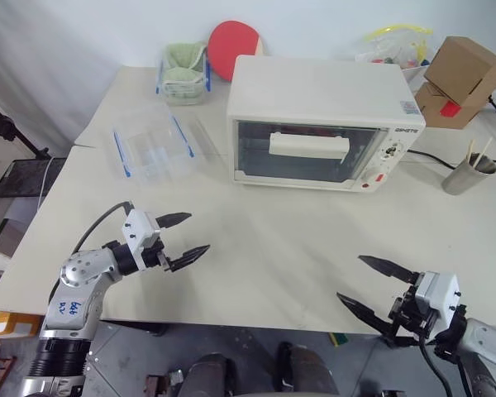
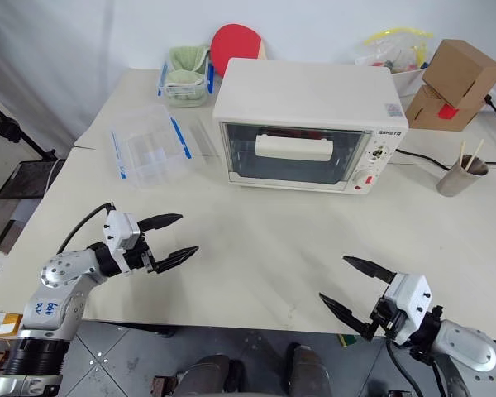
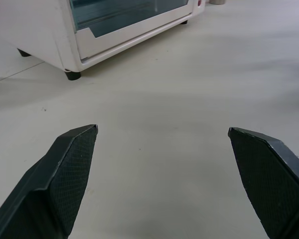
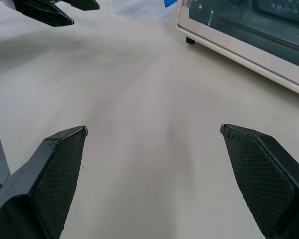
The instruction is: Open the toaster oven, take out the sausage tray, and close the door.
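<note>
Door (image 1: 306, 151) opening is the step in hand, and nothing of it looks begun: the glass panel is sitting flush against the toaster oven (image 1: 318, 95), which is standing toward the far edge of the table (image 1: 273, 248), about midway along it. Its long bar handle (image 1: 309, 146) is running across the upper part of the glass. The sausage tray is presumably inside; the glass is not showing it clearly enough to say.

Both arms are hovering over the near edge, well apart from the oven. The left gripper (image 1: 184, 236) is spread wide and holding nothing, pointing toward the oven's lower left corner. The right gripper (image 1: 374, 282) is likewise gaping and empty, near the table's near right corner.

To do this well, one gripper should be reaching for the middle of the bar, closing squarely around it, then pulling outward and down along the hinge's arc rather than straight back, so the light oven is not sliding toward the near edge. The other gripper should be keeping clear of the door's swing.
</note>
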Robot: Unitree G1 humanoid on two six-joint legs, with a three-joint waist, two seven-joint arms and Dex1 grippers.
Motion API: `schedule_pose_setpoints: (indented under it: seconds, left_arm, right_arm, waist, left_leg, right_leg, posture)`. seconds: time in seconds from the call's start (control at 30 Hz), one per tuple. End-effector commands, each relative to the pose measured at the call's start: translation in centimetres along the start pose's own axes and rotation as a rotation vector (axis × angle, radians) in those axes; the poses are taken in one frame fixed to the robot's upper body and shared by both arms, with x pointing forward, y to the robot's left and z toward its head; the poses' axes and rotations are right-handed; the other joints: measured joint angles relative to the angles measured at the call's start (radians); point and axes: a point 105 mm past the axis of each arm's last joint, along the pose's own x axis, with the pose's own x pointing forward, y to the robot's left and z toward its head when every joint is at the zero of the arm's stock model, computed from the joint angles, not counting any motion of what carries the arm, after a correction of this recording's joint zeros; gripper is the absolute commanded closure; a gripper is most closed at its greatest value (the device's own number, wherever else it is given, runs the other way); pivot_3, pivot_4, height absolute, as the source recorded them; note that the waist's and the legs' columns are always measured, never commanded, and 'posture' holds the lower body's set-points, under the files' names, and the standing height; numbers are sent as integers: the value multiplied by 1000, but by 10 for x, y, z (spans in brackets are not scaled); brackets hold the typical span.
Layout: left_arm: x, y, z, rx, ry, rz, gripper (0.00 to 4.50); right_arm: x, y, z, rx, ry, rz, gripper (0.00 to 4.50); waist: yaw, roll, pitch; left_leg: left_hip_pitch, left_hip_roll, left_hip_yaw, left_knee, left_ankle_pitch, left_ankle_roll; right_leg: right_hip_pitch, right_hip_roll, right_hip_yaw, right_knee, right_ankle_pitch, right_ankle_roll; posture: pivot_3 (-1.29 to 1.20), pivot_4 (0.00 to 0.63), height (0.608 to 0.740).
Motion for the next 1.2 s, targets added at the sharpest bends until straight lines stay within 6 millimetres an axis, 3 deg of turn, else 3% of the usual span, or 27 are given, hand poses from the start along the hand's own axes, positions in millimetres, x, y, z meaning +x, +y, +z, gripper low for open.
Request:
schedule_pose_setpoints:
  seconds: [0.03,0.27,0.37,0.6,0.73,0.9,1.03,1.2]
  left_arm:
    - [-5,0,12,56,-36,22,35]
    - [-32,-1,34,-8,-134,33,35]
    - [-50,-8,36,-70,-147,31,35]
    - [-57,-28,34,-108,-137,6,35]
    - [-57,-31,33,-110,-139,8,35]
    - [-60,-33,27,-120,-134,21,35]
    - [-58,-29,27,-140,-140,28,35]
    - [-49,-6,48,-164,-219,33,35]
  right_arm:
    - [2,-11,8,-3,-35,-30,0]
    - [35,-52,41,37,-134,-74,0]
    - [54,-80,55,57,-185,-123,0]
    - [91,-106,76,38,-265,-103,0]
    - [105,-104,87,24,-306,-50,0]
    - [112,-72,102,-59,-368,126,0]
    - [106,-49,94,-166,-338,218,0]
    - [96,-31,71,-273,-248,271,0]
  waist:
    - [0,0,0]
    - [-14,0,0]
    - [-25,0,0]
    - [-25,1,1]
    - [-25,1,1]
    - [-28,1,1]
    - [-28,1,1]
    - [-30,1,1]
  left_leg:
    - [0,0,0,0,0,0]
    - [0,1,0,1,0,0]
    - [0,1,-1,1,0,0]
    - [-2,0,-2,1,0,0]
    - [-2,0,-2,1,0,0]
    - [-2,0,-2,1,0,1]
    - [-2,0,-2,1,0,0]
    - [-2,1,-1,1,0,0]
  right_leg:
    - [0,0,0,0,0,0]
    - [-1,0,0,1,0,0]
    - [-1,0,-1,1,0,-1]
    - [-1,0,-2,0,0,-1]
    - [-1,-1,-3,0,0,-1]
    - [-1,0,-3,0,0,-1]
    - [-1,0,-3,0,0,-1]
    - [-1,1,-2,1,0,-1]
  posture:
    - [0,150,740]
    - [0,150,740]
    - [0,150,740]
    - [0,150,740]
    - [0,150,740]
    - [0,150,740]
    - [0,150,740]
    - [0,150,740]
